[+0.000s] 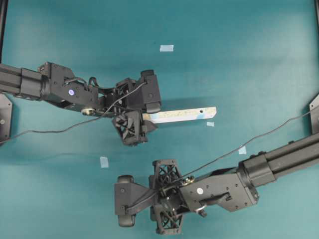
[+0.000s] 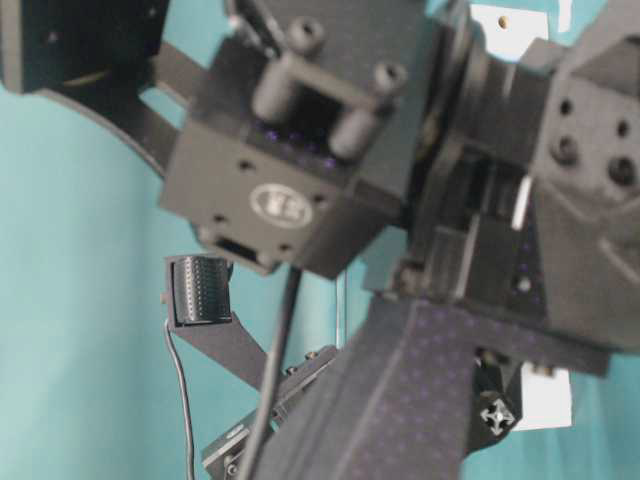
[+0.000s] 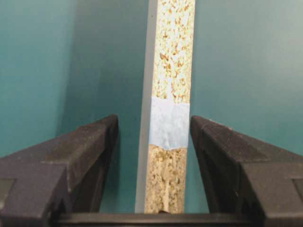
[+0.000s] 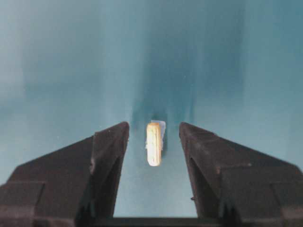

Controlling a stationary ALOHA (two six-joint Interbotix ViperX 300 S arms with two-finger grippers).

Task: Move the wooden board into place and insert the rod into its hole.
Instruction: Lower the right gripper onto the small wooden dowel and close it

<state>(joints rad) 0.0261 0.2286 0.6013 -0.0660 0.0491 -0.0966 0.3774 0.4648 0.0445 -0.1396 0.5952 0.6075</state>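
**Inspection: Robot Arm Hardware, Visible Condition**

Both arms are matte black throughout. The left arm (image 1: 65, 89) and right arm (image 1: 224, 186) each carry a small round white sticker on the wrist housing. Forearm sections are ribbed, extruded-looking bars. A thin dark cable (image 1: 60, 130) trails from the left arm; another cable (image 1: 259, 137) runs along the right arm. The gripper fingers (image 1: 167, 174) are open lattice pieces. A brass-coloured fitting (image 1: 88, 111) shows under the left wrist. In the table-level view, a housing (image 2: 285, 190) bears an oval embossed logo, recessed screw holes and two cylindrical posts.
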